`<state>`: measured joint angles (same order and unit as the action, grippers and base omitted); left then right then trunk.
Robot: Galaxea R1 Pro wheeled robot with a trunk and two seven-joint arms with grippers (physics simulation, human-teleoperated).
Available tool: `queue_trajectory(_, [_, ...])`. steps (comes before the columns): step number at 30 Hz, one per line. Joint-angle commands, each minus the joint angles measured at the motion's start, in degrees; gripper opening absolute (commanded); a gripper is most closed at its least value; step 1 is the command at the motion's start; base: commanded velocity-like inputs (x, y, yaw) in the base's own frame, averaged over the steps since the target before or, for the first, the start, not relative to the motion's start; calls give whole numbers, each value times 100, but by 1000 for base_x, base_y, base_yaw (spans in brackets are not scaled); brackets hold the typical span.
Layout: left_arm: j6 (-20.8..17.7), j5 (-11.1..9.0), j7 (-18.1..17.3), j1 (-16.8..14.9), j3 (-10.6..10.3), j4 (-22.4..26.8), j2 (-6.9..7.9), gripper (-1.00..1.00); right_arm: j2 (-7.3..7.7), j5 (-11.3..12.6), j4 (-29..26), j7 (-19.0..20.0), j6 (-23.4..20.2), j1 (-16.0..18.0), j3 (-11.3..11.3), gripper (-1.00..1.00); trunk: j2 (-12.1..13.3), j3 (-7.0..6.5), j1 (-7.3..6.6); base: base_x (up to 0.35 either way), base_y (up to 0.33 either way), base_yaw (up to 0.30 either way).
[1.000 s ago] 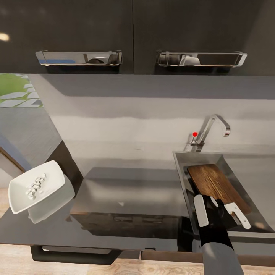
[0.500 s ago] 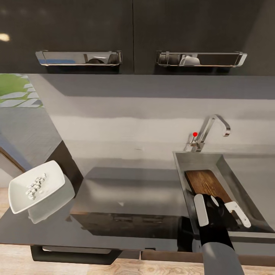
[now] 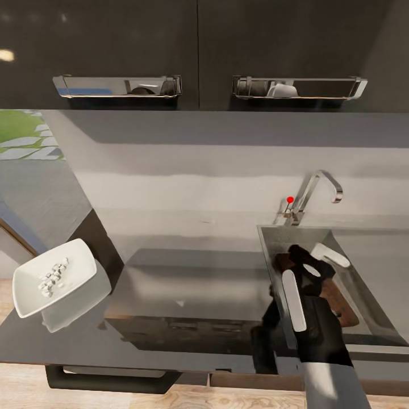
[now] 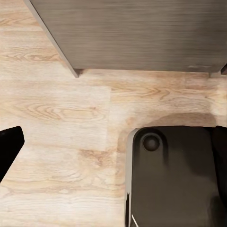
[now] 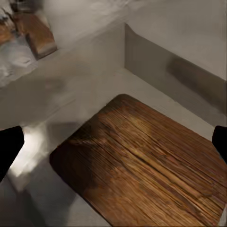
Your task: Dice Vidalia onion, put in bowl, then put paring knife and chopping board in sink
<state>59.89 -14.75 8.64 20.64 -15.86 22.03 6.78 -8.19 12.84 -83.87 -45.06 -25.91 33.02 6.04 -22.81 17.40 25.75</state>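
The dark brown chopping board [image 5: 146, 165] lies flat on the floor of the steel sink [image 3: 271, 250]; in the head view its far end [image 3: 339, 301] shows past my right arm. My right gripper [image 3: 310, 274] hangs open above the board, its fingertips [image 5: 8, 147] spread wide with nothing between them. The white square bowl [image 3: 79, 262] sits at the countertop's left end with diced onion pieces [image 3: 52, 276] inside. A blurred brown wooden shape [image 5: 39, 34] lies beyond the board; I cannot tell if it is the paring knife. My left gripper [image 4: 113, 151] hangs open over the wooden floor.
The chrome tap [image 3: 318, 190] with its red-tipped lever [image 3: 290, 200] stands behind the sink. Grey countertop [image 3: 187, 278] stretches between bowl and sink. Dark wall cabinets with bar handles [image 3: 118, 86] hang overhead. The robot's dark base [image 4: 175, 179] shows below the left arm.
The right gripper let go of the chopping board, opened wide and rose. The board went from leaning in the sink to lying flat on its floor.
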Motion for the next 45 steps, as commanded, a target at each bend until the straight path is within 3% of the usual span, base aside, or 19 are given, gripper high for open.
queue_trajectory(1, [1,-11,59,2,-49,13,7,100,52,-71,-15,363,-139,4,-77,100,-11,10,4,0,0,0])
queue_trajectory(3, [-2,-11,59,2,-49,13,7,100,121,-188,-21,1289,-377,-6,-165,100,-11,10,4,0,0,0])
queue_trajectory(5, [-3,-11,59,2,-49,12,7,100,198,-226,-23,1859,-494,-11,-189,100,-11,10,4,-45,0,0])
queue_trajectory(10, [3,-11,60,1,-49,5,7,100,468,-244,-31,2892,-573,-28,-220,100,-11,10,4,-247,0,0])
queue_trajectory(14, [5,-11,59,1,-49,4,7,100,526,-253,-33,3550,-581,-41,-219,100,-11,10,4,-328,0,0])
queue_trajectory(30, [4,-11,59,1,-49,3,7,100,547,-260,-119,3745,-550,-64,-225,100,-11,10,4,-337,0,0])
queue_trajectory(36, [3,-11,59,1,-49,3,7,100,546,-433,-351,3824,-403,-243,-239,100,-11,10,4,-338,0,0])
queue_trajectory(39, [4,-11,61,1,-49,3,7,100,541,-667,-473,4126,-43,-504,-253,100,-11,10,4,-338,0,0])
queue_trajectory(42, [5,-11,61,1,-49,5,7,100,525,-1165,-632,4618,471,-856,-336,100,-11,10,4,-338,0,0])
queue_trajectory(45, [5,-11,61,1,-49,9,7,100,487,-1551,-684,4829,832,-1216,-376,100,-11,10,4,-337,0,0])
